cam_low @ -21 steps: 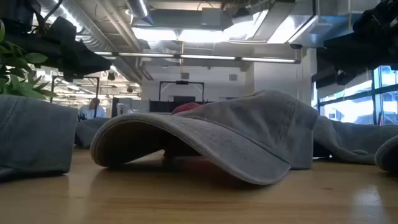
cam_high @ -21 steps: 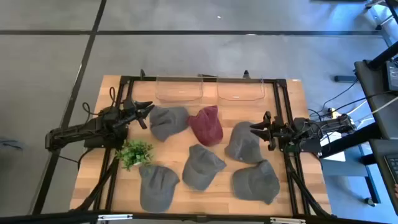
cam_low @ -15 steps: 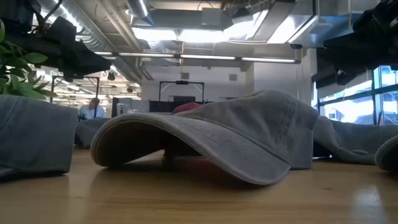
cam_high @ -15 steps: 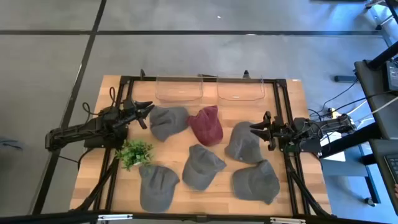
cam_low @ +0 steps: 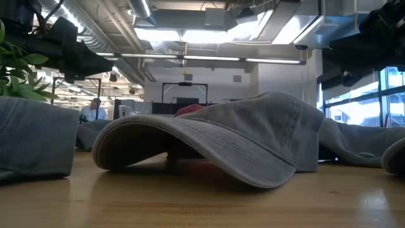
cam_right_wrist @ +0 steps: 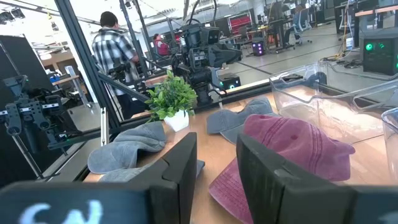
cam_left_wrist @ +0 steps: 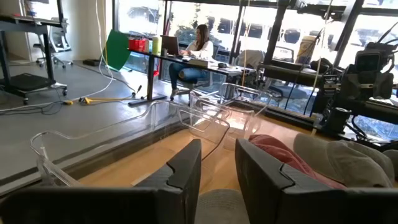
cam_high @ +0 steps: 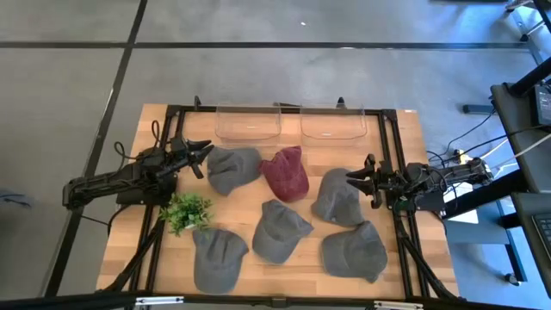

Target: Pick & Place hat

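We are looking down on a wooden bench (cam_high: pixel 129 250) crowded with caps: five grey ones and one red cap (cam_high: pixel 287 175) near the middle, with two clear bins (cam_high: pixel 248 123) along the far edge and a small plant (cam_high: pixel 186 210) on the left side. The left gripper (cam_high: pixel 203 155) is hovering just beside the grey cap (cam_high: pixel 232 168) nearest it, fingers parted a little and holding nothing. The right gripper (cam_high: pixel 357 179) is poised at the edge of another grey cap (cam_high: pixel 338 196), its fingers likewise slightly apart and empty.

We are judging the risks from here. The caps are lying close together, some touching, so a gripper closing on soft fabric may be catching a neighbour's brim and dragging two at once. A pinch on the crown alone may be slipping, since the cloth is collapsing under pressure. The left arm is working near the plant, and a wide swing may be knocking it over. The bins are sitting at the bench's far rail, so a cap released short may be landing on the rim rather than inside.
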